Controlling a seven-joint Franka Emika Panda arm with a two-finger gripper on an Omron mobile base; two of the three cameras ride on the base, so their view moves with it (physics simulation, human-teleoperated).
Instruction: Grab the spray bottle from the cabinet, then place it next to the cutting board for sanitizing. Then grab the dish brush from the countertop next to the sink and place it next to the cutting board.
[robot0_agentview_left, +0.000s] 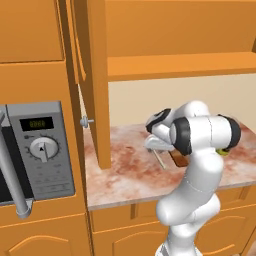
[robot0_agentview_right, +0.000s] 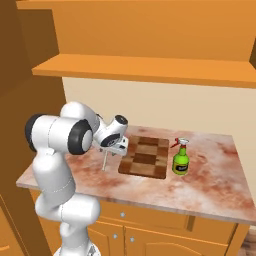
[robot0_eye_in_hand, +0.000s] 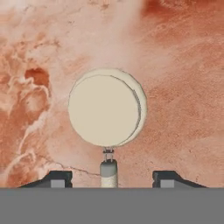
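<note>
The tool hung low over the worktop, its two dark fingertips spread wide apart with the handle of the dish brush rising between them, touching neither. From the hand view the brush's round pale head lay flat on the mottled marble, straight ahead of the tool, and the short pale stub of the handle ran back toward the camera through the gap between the tips.

Taking the cutting board as the landmark: the dish brush lay on the worktop just beside the board's left edge as seen from the right base view, its thin handle slanting down toward the front edge of the worktop. The tool sat above the brush, right at the board's left side, with the arm's white wrist partly covering the board's far left corner. The spray bottle stood upright just beside the board's right edge, its white trigger head and red tip pointing toward the board.

In the left base view the arm hid most of the board; the brush handle showed below the wrist. The cabinet rose left of the board, its door open and edge-on, with a silver knob.
</note>
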